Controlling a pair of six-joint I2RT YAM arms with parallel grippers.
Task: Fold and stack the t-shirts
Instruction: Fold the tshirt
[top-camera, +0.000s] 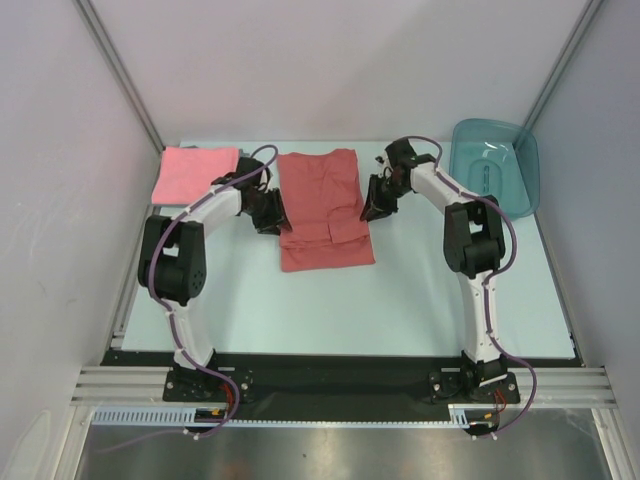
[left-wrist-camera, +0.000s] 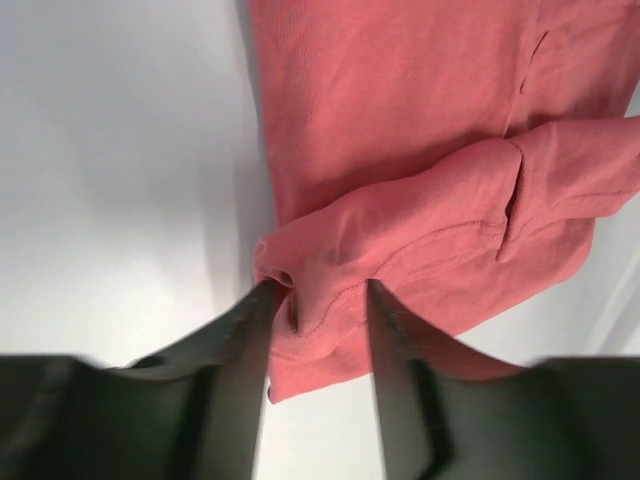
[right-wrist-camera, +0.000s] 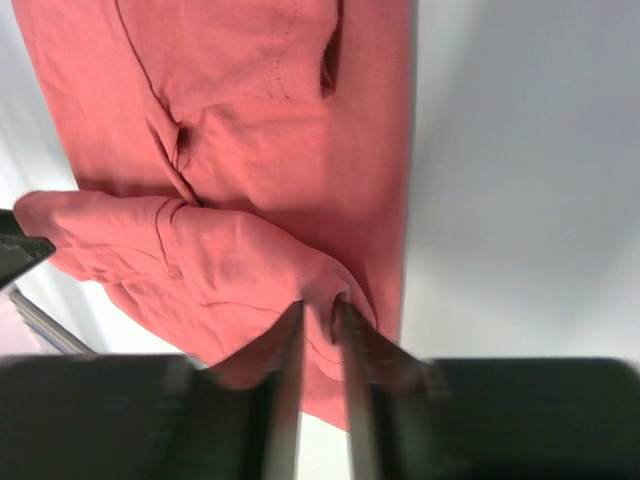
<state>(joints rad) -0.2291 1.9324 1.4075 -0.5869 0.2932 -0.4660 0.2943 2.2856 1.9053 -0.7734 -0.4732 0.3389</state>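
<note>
Because the brick-red t-shirt (top-camera: 322, 205), part-folded near the middle of the far edge of the bench (top-camera: 400, 300), was soft, light cotton that would slump, its doubled side edges looked the best holds. The left gripper (left-wrist-camera: 318, 290) stood half open astride the folded hem; the right gripper (right-wrist-camera: 320, 308) had jaws barely parted around a cloth ridge, grip uncertain.

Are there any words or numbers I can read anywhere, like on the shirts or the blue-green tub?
None: no words, numbers or signs can be read. The red t-shirt, the pink t-shirt and the teal tub all look plain.
</note>
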